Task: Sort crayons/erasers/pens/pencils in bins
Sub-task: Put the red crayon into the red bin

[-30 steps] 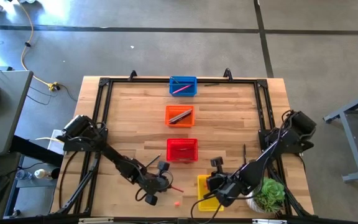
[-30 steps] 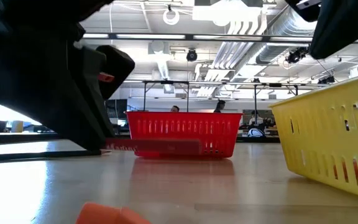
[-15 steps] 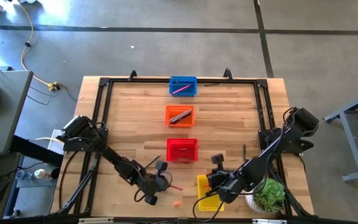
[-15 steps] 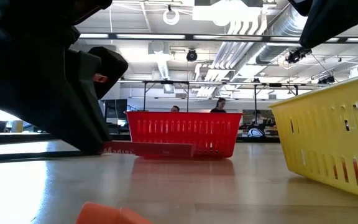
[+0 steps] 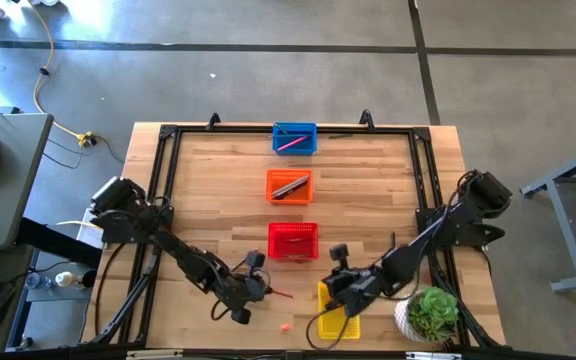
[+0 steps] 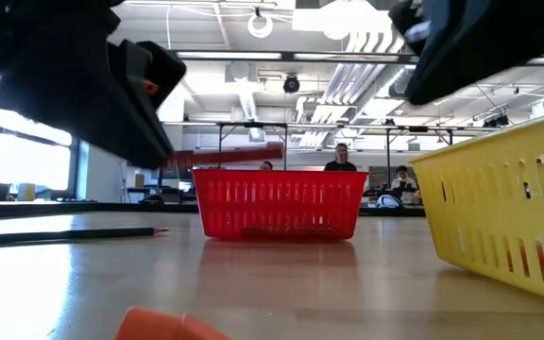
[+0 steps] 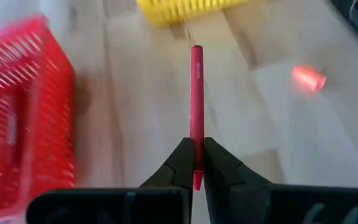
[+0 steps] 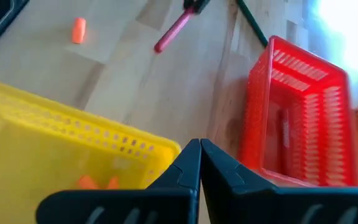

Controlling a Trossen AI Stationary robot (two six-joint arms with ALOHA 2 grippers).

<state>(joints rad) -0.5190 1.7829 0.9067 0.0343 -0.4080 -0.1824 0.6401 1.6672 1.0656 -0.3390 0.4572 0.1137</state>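
Since a second ago the left tool (image 5: pixel 251 290) has lifted a red stick (image 7: pixel 196 106) higher off the tabletop (image 5: pixel 368 200); in the low view the stick now hangs level in the air in front of the red basket (image 6: pixel 279 201), where before it was held just above the wood. The left tool's fingers (image 7: pixel 180 163) are clamped on one end of the stick, and the rest of it points straight out ahead of them, toward the yellow basket (image 7: pixel 179 9). Below and to one side of the stick, apart from it, a small orange-red eraser (image 5: pixel 285 326) lies on the bare wood near the front edge. The right tool (image 5: pixel 343 290) has also shifted a little toward the middle of the tabletop; its fingers (image 8: pixel 188 163) are pressed together with nothing between them, and it hangs over the far rim of the yellow basket (image 5: pixel 336 312), which holds two small orange lumps (image 8: pixel 96 182) at its bottom. The red basket (image 5: pixel 293 240) stands just behind both tools, with the orange basket (image 5: pixel 289 185) and the blue basket (image 5: pixel 294 138) in a row behind it, each holding long thin sticks. A dark pencil (image 6: pixel 64 234) lies flat on the tabletop to one side of the red basket.
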